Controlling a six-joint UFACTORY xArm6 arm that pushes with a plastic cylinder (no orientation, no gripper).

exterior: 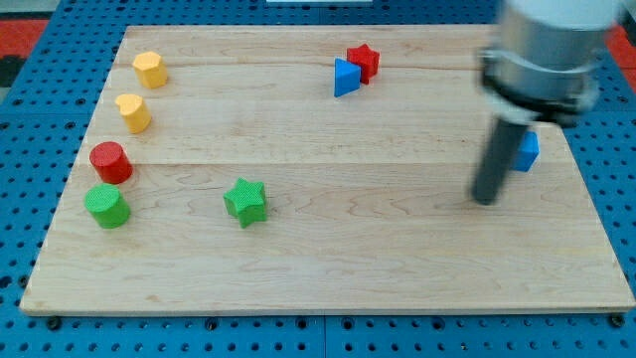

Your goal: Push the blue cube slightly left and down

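The blue cube [526, 151] sits near the board's right edge, partly hidden behind my rod. My tip [484, 200] is moving on or just above the board just left of and below the cube, very close to it; I cannot tell if they touch. A blue triangular block [345, 78] lies at the top centre, touching a red star [365, 62] on its right.
Two yellow blocks [150, 69] [133, 111], a red cylinder [109, 161] and a green cylinder [105, 205] line the left side. A green star [245, 201] lies left of centre. The wooden board [328, 268] ends close to the cube's right.
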